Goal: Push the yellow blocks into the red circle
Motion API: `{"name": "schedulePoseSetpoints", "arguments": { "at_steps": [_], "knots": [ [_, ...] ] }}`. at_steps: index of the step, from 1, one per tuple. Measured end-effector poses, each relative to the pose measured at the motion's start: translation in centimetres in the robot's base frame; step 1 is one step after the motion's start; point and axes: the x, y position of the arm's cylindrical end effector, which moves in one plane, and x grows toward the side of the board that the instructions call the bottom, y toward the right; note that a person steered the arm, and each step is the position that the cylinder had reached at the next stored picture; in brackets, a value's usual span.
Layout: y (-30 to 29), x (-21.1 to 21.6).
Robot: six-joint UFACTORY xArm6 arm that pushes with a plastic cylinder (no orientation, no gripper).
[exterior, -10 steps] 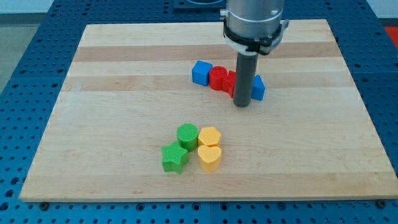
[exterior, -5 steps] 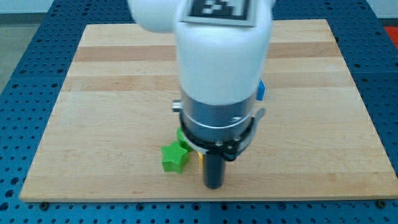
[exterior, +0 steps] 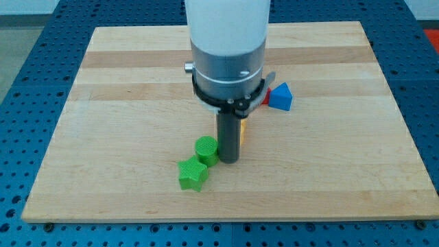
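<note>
Only a sliver of one yellow plastic block [exterior: 243,130] shows, shape unclear, just right of and behind the dark rod; any other yellow block is hidden by the arm. My tip [exterior: 228,160] sits touching or nearly touching that sliver, on its lower-left side. A red block [exterior: 264,98] peeks out further toward the view's top right, beside the blue triangular block [exterior: 279,97]; the red circle is hidden by the arm. Likely push direction: almost straight up. No jaws on this rig. Green cylinder [exterior: 206,149] touches the rod's left; green star block [exterior: 193,173] below it, on the wooden bench [exterior: 103,103].
</note>
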Motion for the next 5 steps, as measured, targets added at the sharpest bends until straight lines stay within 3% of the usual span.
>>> {"name": "schedulePoseSetpoints", "arguments": {
  "at_steps": [3,5],
  "knots": [
    [0.2,-5.8],
    [-1.1,-4.3]
  ]
}}
